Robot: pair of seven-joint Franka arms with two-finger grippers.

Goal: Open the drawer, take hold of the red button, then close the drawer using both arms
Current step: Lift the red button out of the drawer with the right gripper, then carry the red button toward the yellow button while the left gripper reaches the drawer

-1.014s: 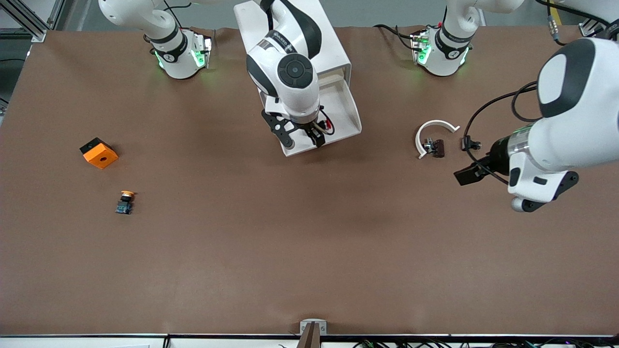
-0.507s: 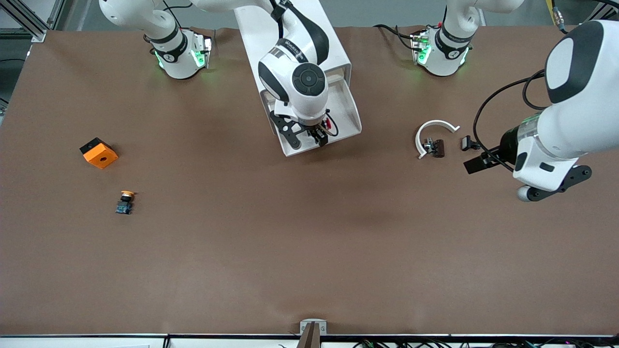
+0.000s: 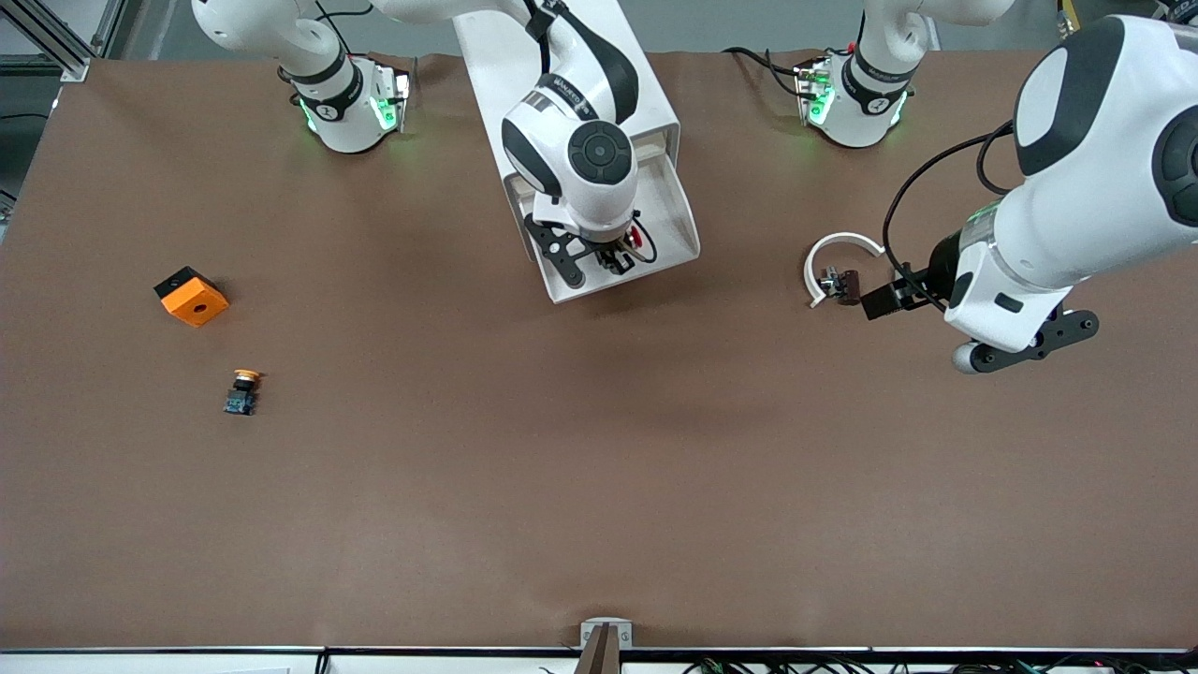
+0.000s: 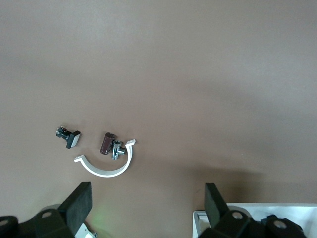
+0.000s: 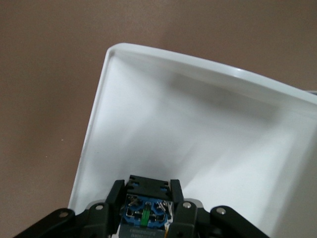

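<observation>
The button (image 5: 146,208) (red cap toward two o'clock) sits gripped in the right gripper's (image 3: 613,258) jaws over the open drawer (image 3: 679,245); the left gripper (image 4: 148,210), jaws spread, hovers over the worktop (image 3: 599,468).

No legible text anywhere (only faint, unreadable lettering on the arms (image 3: 573,94)).

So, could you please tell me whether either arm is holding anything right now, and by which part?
The right tool grips the button by the sides of its black-and-blue base, inside the open drawer. The left tool is open and holds nothing.
</observation>
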